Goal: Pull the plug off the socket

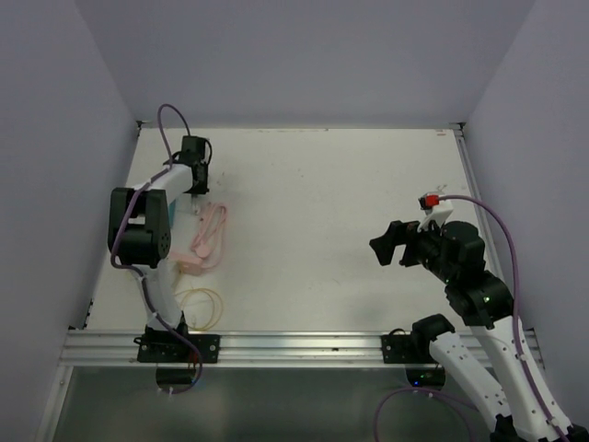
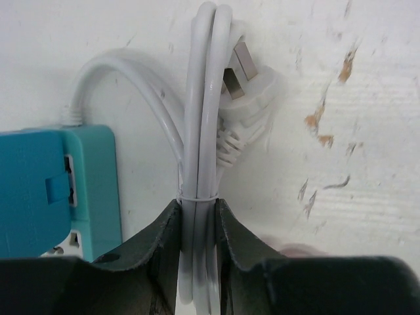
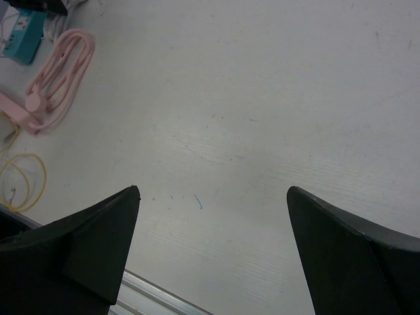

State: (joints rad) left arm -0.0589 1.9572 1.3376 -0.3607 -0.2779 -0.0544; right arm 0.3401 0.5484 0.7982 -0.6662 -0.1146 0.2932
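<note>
Two sockets, two plugs, three coiled cords (image 3: 62,65)

- No text, label, brand, number or sign can be read in any of the views.
- The white plug (image 2: 252,98), its white cord (image 2: 203,131) and the teal socket strip (image 2: 39,190) show only plain surfaces in the left wrist view.
- The small red part (image 1: 429,200) on the right arm is too small in the top view to tell whether it carries any marking.
</note>
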